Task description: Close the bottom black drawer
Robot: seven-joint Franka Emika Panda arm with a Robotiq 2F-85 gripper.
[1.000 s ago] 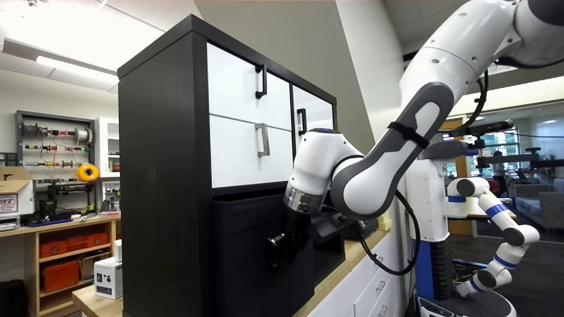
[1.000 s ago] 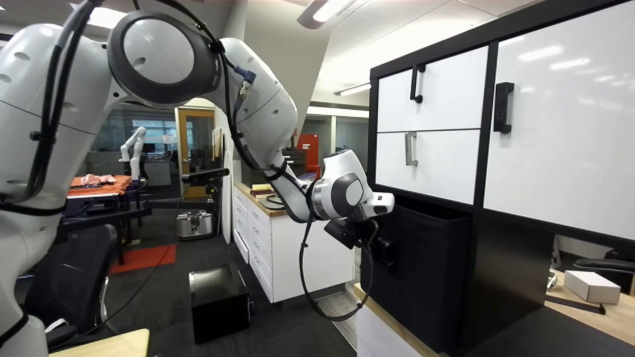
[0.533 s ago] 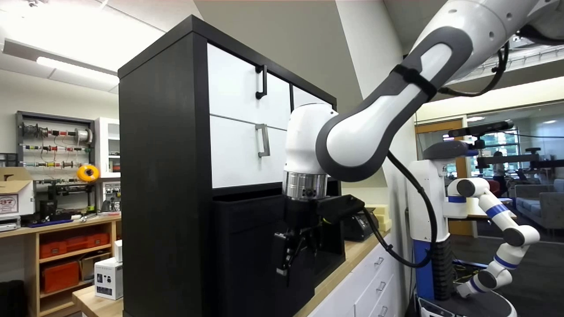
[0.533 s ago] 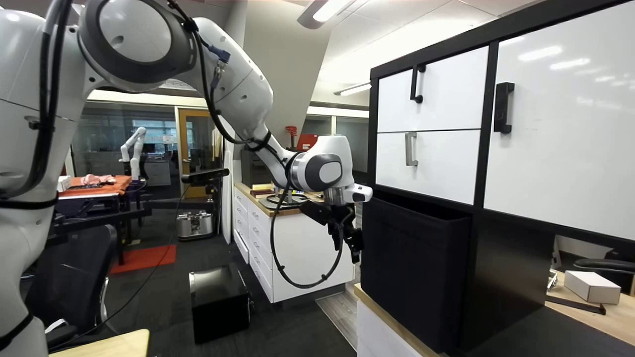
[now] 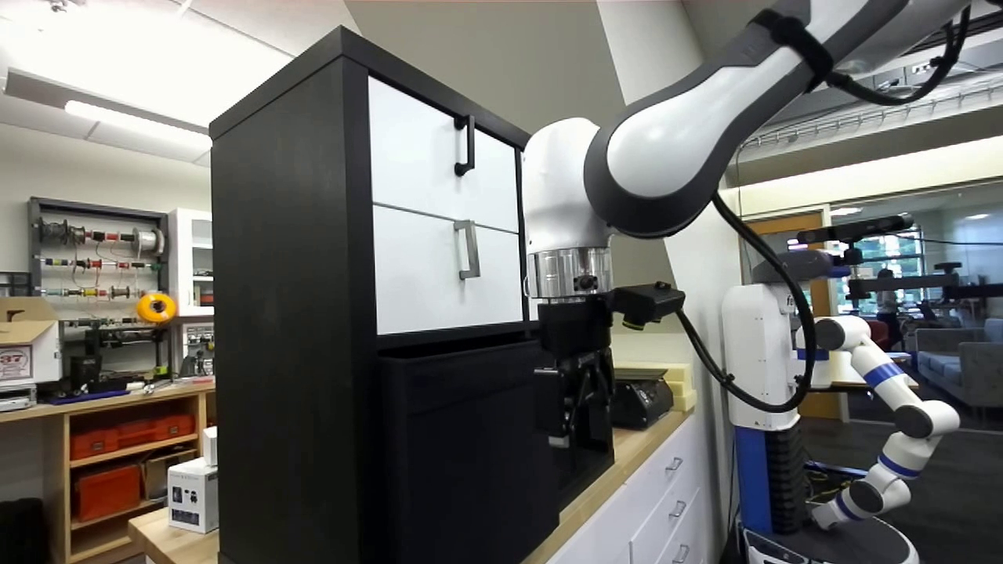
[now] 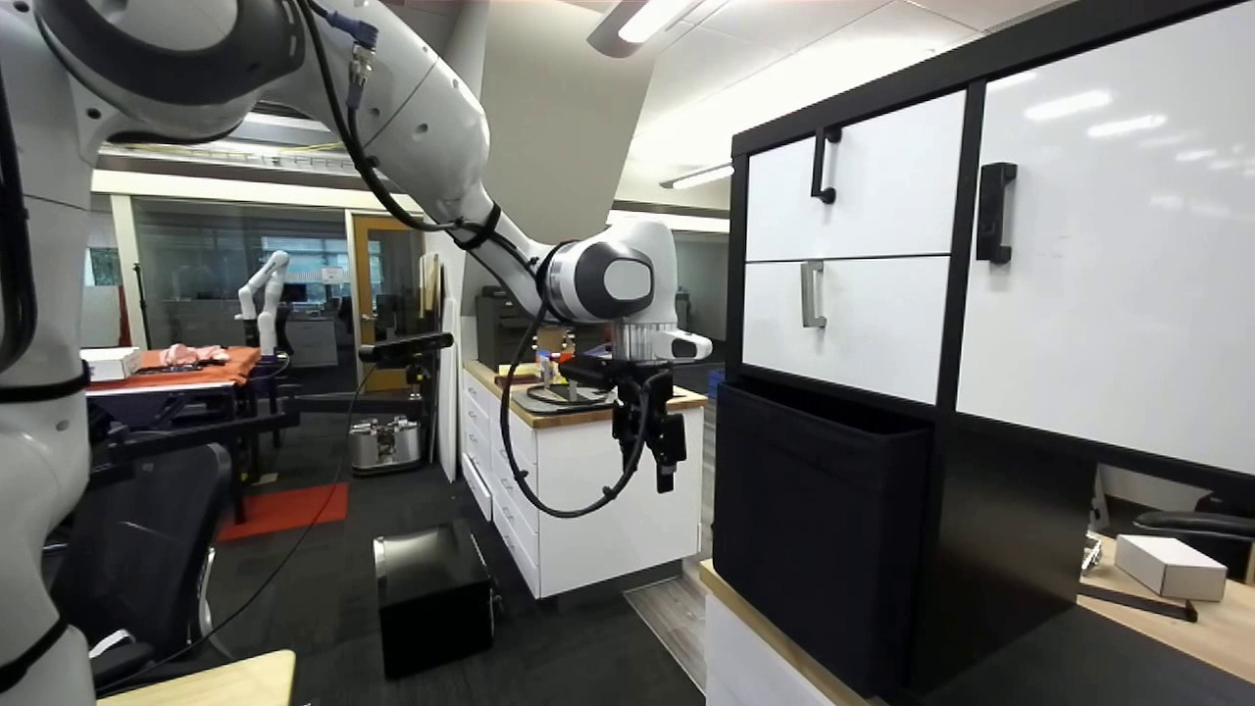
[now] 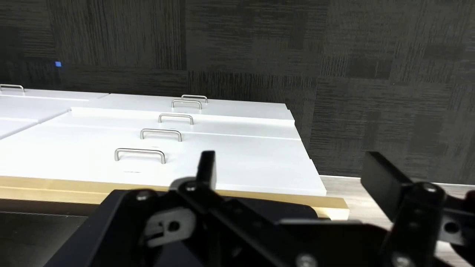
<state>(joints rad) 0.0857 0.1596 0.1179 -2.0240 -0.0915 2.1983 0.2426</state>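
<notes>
The gripper [image 7: 289,163] points downward, its fingers [image 7: 384,185] well apart, nothing held between them. The bottom black drawer [image 6: 814,529] is beside the gripper, its upper part roughly level with it. In an exterior view background shows between the two, so no contact.

Reason for the pose (judgement): the drawer front is plain, no handle visible, so it wants a push rather than a grasp; the standoff leaves room to line up. Bringing the fingers together and pressing near the middle should go best. The front looks like fabric and may dent, or the drawer may skew if pushed near one edge.

The drawer appears to stand slightly proud of the black cabinet [image 5: 282,313], side wall and open top showing; closing judged unfinished. Inside too dark to tell contents. Higher than the gripper, the black-handled upper white drawer [image 5: 431,157] and the silver-handled lower white drawer [image 5: 427,270] look closed, contents hidden. Lower than the gripper, the wooden countertop [image 5: 631,450] carries the cabinet. Well apart from the gripper, past the cabinet, a white carton [image 6: 1172,567] looks closed, contents unseen
</notes>
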